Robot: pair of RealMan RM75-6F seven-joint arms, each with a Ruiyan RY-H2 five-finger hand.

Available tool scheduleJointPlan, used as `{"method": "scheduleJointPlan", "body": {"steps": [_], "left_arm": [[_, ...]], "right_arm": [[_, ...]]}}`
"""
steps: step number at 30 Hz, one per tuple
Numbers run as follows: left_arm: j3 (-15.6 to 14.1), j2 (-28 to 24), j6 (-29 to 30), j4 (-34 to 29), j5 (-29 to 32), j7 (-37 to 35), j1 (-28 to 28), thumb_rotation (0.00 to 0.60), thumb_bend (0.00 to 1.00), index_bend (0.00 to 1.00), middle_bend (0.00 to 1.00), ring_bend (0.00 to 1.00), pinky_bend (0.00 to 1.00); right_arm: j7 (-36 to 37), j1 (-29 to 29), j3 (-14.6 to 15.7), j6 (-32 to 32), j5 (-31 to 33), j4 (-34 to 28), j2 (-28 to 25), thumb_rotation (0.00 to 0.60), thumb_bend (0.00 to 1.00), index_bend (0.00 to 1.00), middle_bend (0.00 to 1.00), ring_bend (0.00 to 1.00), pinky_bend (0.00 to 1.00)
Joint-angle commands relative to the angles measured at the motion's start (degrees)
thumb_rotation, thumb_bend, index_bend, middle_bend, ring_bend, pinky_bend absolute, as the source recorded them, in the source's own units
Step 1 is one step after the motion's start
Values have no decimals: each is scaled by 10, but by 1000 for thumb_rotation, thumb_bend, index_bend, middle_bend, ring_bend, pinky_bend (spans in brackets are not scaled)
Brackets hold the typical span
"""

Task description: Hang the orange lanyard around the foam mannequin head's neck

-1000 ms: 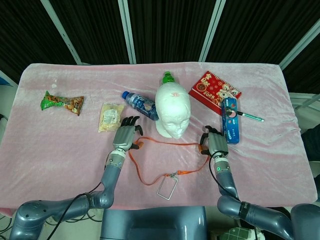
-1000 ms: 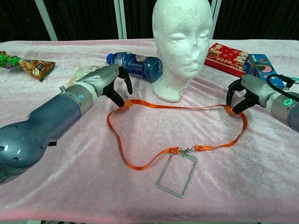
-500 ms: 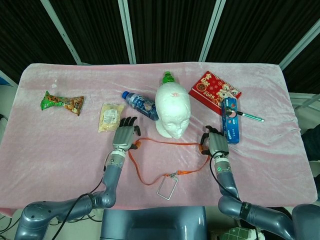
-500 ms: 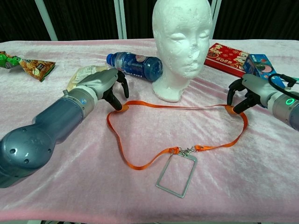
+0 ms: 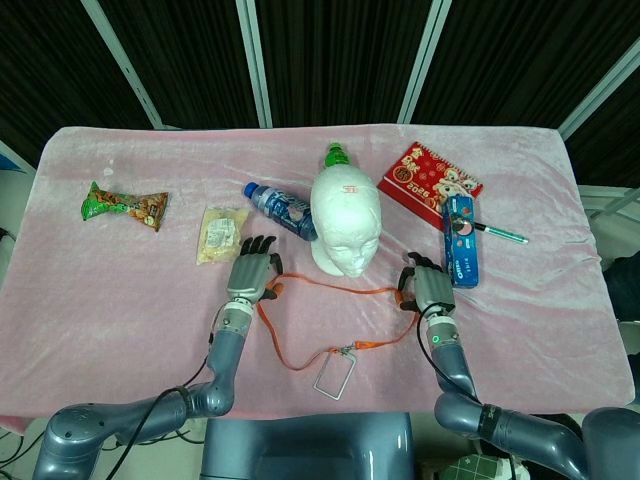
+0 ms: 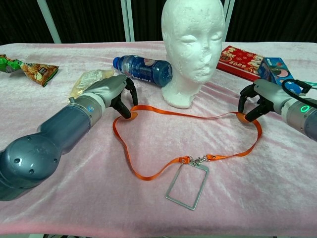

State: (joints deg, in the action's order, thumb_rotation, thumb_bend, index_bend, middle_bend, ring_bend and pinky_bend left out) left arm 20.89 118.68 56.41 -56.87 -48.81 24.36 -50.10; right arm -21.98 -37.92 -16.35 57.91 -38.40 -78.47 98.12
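Worktop point(image 5: 120, 300), covered in pink plush cloth. Foam mannequin head point(image 5: 346, 220) upright near its centre, face toward the robot. Red calendar point(image 5: 428, 178) lying flat to the far right of the head; blue Oreo biscuit box beside it with a pen point(image 5: 505, 235) across its upper end. Blue water bottle point(image 5: 280, 209) on its side, touching the head's left; green-capped bottle point(image 5: 337, 156) behind the head. Two snack packets point(image 5: 124, 206) point(image 5: 221, 234) at far left. Orange lanyard point(image 6: 148, 176) flat on the cloth in front of the head, loop spread wide, clear badge holder point(image 6: 187, 184) at its near end. Left robot hand point(image 6: 113, 91), fingers curled, pinching the strap's left bend. Right robot hand point(image 6: 258, 98), likewise pinching the right bend.
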Motion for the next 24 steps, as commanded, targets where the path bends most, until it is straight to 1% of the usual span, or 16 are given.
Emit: {"method": "scheduleJointPlan", "body": {"steps": [1,8,19,24], "left_arm": [[-1,1,0,1,-1,2,-1,600,331,533,106,0,0],[-2,7,1,9,-1,10,0,600,370,542,113,0,0],[-4,10,3,15,-8,14,2,600,370,540,114,0,0],[-5,10,0,15,-11,11,4,600,432,578,127,0,0]], "right_arm": [[0,0,0,1,0,-1,-1,600,467,703,135,136,167],[1,1,0,2,-2,-5,-3,600,467,704,135,136,167],[2,3,0,1,-2,-6,-6,600,467,705,136,136,167],[3,3,0,1,-1,-6,-7,600,467,720,140,136,167]]}}
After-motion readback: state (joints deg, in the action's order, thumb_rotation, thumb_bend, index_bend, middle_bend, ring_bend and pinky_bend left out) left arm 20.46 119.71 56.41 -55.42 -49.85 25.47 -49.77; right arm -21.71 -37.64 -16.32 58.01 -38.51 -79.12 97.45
